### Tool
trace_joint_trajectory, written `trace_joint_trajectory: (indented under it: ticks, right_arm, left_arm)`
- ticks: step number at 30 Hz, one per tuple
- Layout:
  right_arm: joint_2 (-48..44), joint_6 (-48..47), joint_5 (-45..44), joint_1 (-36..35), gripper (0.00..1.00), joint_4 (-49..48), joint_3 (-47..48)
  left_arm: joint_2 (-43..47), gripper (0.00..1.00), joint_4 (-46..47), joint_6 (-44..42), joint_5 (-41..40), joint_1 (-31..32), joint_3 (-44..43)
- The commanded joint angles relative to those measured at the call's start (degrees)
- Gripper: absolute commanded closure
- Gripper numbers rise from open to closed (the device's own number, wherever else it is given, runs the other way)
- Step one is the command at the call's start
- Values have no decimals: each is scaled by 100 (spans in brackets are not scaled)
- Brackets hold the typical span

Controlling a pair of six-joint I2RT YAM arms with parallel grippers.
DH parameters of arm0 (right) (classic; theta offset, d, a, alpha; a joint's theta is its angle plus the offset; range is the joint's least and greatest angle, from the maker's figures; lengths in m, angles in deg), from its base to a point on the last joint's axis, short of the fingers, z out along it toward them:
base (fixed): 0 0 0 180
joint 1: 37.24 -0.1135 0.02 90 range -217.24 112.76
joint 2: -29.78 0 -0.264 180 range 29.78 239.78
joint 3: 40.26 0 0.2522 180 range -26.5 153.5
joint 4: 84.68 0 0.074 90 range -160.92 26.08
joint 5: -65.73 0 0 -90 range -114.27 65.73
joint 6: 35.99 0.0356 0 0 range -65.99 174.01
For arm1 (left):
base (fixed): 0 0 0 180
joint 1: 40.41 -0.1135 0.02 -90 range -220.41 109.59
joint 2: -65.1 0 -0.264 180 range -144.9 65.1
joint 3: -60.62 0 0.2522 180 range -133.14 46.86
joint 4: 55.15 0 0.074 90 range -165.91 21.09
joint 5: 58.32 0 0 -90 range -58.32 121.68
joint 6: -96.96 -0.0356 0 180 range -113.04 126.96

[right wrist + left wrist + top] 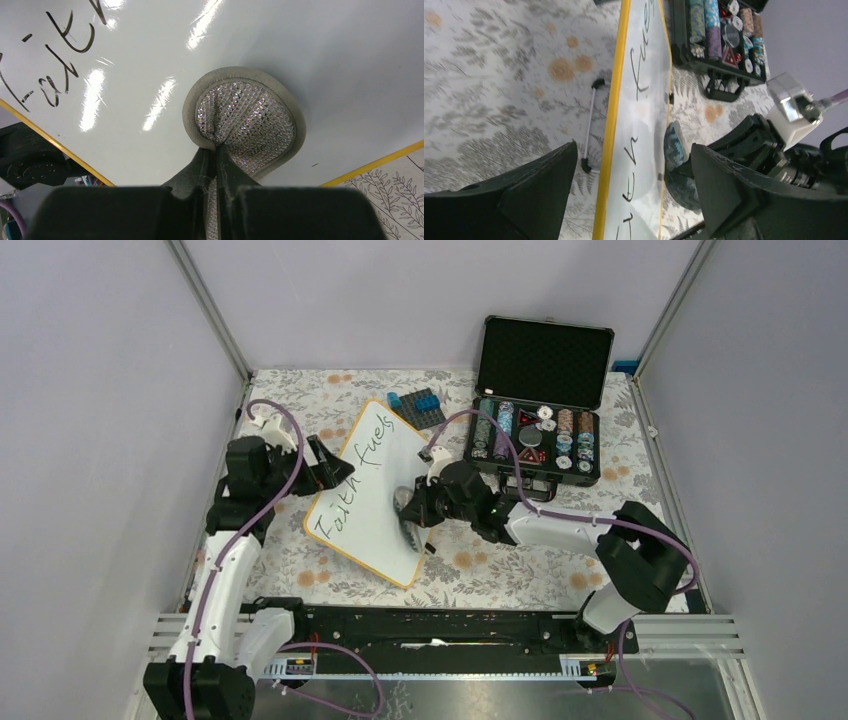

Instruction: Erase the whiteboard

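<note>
1. The whiteboard (385, 508) is propped at a tilt above the flowered table (300, 400), directly under the tool. Its yellow rim shows on both long edges in the left wrist view (639, 130).
2. Black handwriting (350, 475) runs along the board's far-left long edge. It lies to the left of the tool and is still unwiped; the stretch right around the tool is bare white.
3. My judgement is that the board is stiff, thin and light, with a glossy face. On cloth it would likely skid or turn under a sideways wipe. The place to take it is the rim or a corner, never the written face.
4. The tool is a round pad (245, 120) with a glittery mesh middle and a soft grey border. It looks squashy enough to fold under pressure.
5. The right gripper (216, 155) is clenched on the pad's middle, and the pad's face is laid against the board. That arm reaches in low from the right, with its wrist pitched down at the board.
6. The left gripper (330, 468) sits left of the tool at the board's written edge. Its fingers (544, 185) are spread wide with nothing held between them, and the forearm is raised and angled inward.
7. A thin rod (591, 125) lies just outside that edge.
8. Beyond and right of the tool stands the open chip case (540, 430); straight beyond it are blue blocks (420, 405).
</note>
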Motion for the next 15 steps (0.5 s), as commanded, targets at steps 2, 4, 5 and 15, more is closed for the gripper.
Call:
trace_joint_trajectory:
  ticks: [2,4,5,15]
  right_arm:
    - [-394,-43,43,22,100,-58,-38]
    - [-418,-43,63,15,100,-49,-44]
    - [-422,-54,72,7,100,-53,-60]
    - [-368,-213,7,-102,100,256,185]
  left_arm:
    - [220,21,397,502,858,-357,454]
    - [309,37,561,578,1058,-535,587]
    - [413,43,682,636,1053,-586,676]
    - [595,60,1274,721,1150,-679,1026]
